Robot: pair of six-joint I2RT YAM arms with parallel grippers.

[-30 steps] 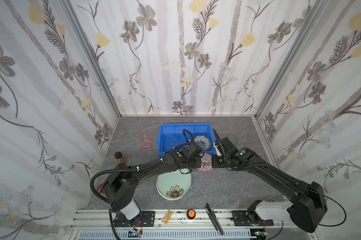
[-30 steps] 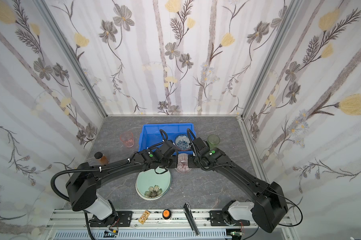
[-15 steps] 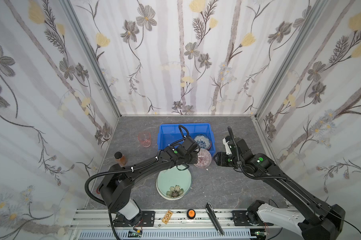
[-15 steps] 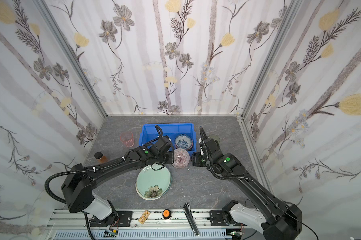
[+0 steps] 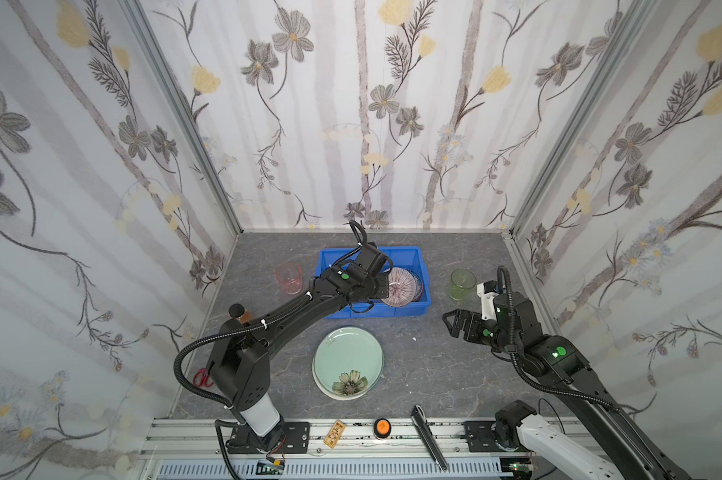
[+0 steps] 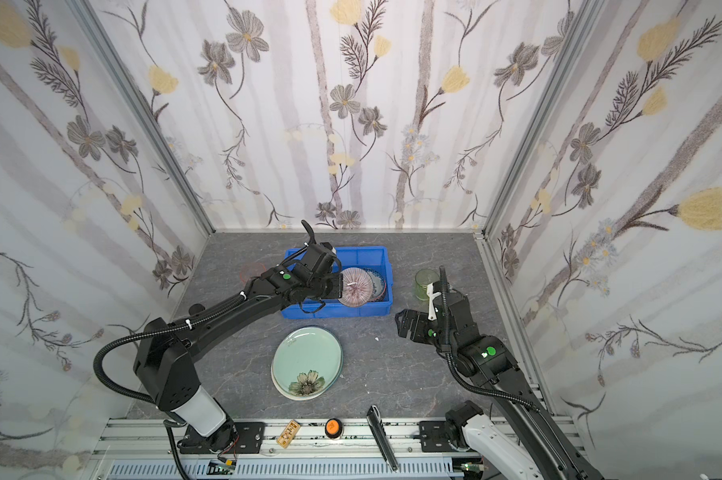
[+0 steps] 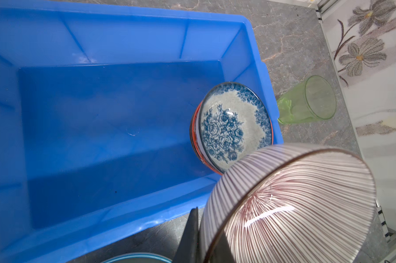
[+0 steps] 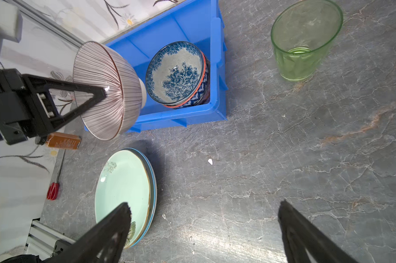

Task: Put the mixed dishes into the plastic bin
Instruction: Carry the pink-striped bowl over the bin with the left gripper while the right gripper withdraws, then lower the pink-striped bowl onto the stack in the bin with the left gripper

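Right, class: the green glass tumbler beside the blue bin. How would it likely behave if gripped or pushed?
The green tumbler looks like stiff, glossy glass: probably slippery to grip and breakable if dropped. It stands upright on a base narrower than its rim, so a high push may tip it and set it rolling.

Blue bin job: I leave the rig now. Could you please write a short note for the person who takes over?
Left pincer: shut on the striped bowl, held tilted over the blue bin, not released.
Right pincer: open, empty, above bare table near the green tumbler.
Done: blue flowered bowl sits in the bin, nested on other bowls.
To do: release the striped bowl into the bin; then the green tumbler, the pink tumbler left of the bin, and the plate stack in front of it, pale green plate on top.
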